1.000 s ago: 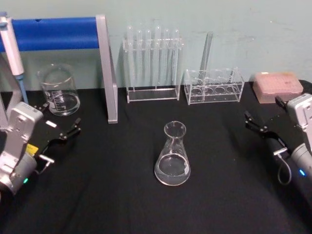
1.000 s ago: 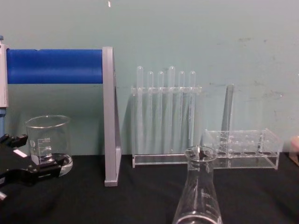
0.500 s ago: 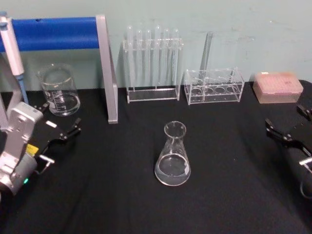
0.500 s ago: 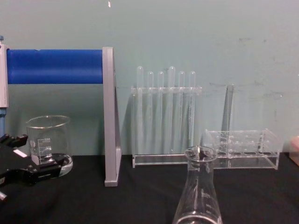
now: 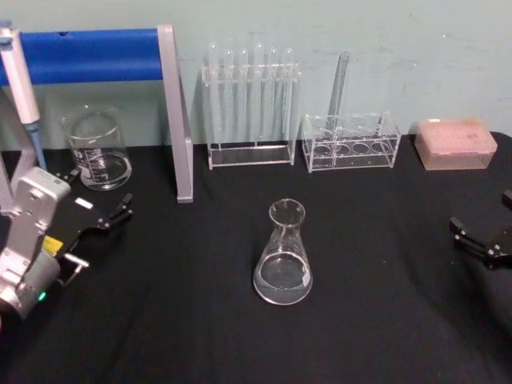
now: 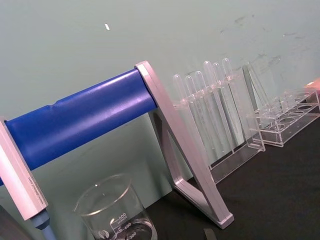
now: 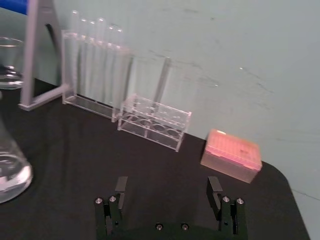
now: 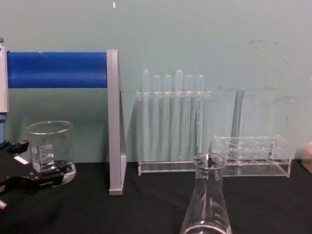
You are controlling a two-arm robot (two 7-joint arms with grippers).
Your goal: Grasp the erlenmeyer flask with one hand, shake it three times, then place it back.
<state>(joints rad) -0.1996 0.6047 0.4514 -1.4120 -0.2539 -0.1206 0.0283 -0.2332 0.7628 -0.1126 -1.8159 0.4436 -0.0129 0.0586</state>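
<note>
The erlenmeyer flask (image 5: 282,258) stands before the tube rack (image 5: 250,108).

Black table (image 5: 200,328): flask (image 5: 283,264) at centre; along the back, beaker (image 5: 98,150), stand (image 5: 178,120), tall rack (image 5: 250,112), low rack (image 5: 350,144), pink box (image 5: 454,144).

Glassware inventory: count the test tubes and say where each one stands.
7. Six test tubes stand side by side in the tall rack at the back; the seventh stands alone in the low rack to its right. None looks hidden.
</note>
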